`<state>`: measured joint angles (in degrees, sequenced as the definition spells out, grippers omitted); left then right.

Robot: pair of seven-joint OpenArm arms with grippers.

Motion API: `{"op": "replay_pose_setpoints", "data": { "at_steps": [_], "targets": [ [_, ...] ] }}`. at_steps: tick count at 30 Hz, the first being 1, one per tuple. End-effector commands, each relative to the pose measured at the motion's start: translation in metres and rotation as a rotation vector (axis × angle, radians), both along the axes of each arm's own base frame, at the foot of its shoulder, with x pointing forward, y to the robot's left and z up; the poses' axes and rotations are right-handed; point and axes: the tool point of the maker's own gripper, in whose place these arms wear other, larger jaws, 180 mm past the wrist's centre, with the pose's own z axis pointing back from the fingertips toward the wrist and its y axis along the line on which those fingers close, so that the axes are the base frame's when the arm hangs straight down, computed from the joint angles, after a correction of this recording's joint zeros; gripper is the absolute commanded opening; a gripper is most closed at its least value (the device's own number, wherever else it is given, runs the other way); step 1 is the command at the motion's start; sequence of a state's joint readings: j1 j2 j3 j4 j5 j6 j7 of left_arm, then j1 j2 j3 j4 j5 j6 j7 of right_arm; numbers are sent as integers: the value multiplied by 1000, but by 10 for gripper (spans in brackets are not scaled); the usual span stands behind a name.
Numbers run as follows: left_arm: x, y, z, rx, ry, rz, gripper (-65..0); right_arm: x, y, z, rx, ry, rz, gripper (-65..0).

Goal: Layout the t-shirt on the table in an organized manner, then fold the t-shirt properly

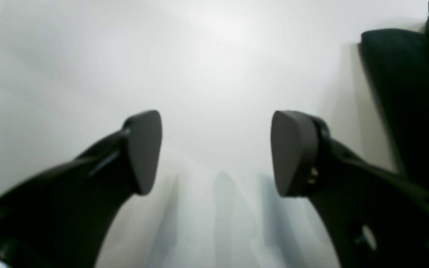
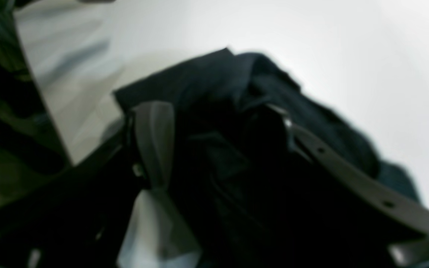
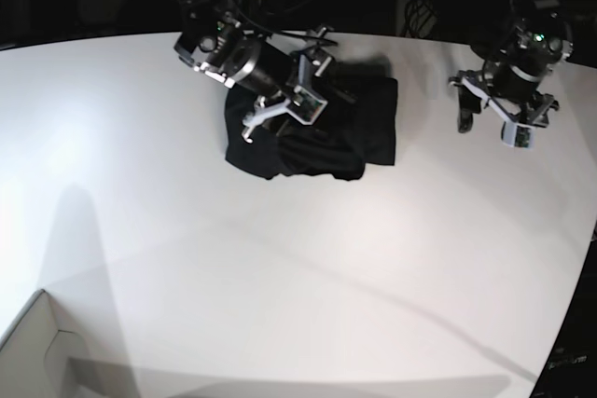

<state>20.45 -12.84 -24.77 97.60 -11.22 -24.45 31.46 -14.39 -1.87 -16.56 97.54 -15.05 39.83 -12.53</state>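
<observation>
Hovering spread over the bunched black t-shirt (image 3: 317,132) at the counter's (image 3: 280,277) far side, right tool (image 3: 284,95) risks pinching 2 layers and dragging the whole heap. Left tool (image 3: 492,114), spread and empty, sits well apart.

I see the black t-shirt (image 3: 322,132) lying bunched and rumpled on the white table (image 3: 280,267), directly beneath my right pincer (image 3: 280,104). It sits well apart from my left pincer (image 3: 492,116).
</observation>
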Motion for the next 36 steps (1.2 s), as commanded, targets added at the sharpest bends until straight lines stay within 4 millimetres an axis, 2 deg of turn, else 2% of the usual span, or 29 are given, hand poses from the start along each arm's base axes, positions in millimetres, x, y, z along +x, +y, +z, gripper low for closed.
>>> {"op": "replay_pose_setpoints", "data": {
  "at_steps": [1, 11, 14, 18, 19, 20, 24, 27, 29, 31, 33, 36],
  "targets": [
    [7, 3, 12, 5, -44, -4, -202, 6, 6, 18, 58, -46, 3, -288],
    [7, 3, 12, 5, -44, -4, -202, 5, 7, 15, 59, -37, 4, -309],
    [6, 2, 7, -2, -34, -3, -202, 6, 7, 16, 59, -39, 4, -402],
    [11, 3, -3, -23, -16, 15, -202, 3, 8, 4, 50, -6, 8, -583],
    [12, -2, -7, -35, -10, 9, -202, 4, 8, 2, 48, -2, 9, -627],
    [11, -7, -11, -44, 0, 2, -203, 5, 8, -1, 42, 4, 9, -650],
    [10, -30, -19, -68, 20, -55, -203, 2, 7, -3, 41, 12, 10, -650],
    [14, -57, -21, -84, 24, -124, -204, 5, 9, 9, 55, -20, 9, -650],
    [16, -70, -23, -91, 30, -158, -204, 2, 20, 26, 74, -62, 44, -650],
    [11, -76, -32, -101, 57, -172, -204, -2, 30, 41, 91, -98, 76, -650],
    [17, -82, -35, -108, 60, -187, -204, -7, 41, 55, 112, -126, 107, -650],
    [16, -82, -43, -113, 81, -184, -205, -16, 58, 78, 150, -176, 160, -650]
  ]
}}
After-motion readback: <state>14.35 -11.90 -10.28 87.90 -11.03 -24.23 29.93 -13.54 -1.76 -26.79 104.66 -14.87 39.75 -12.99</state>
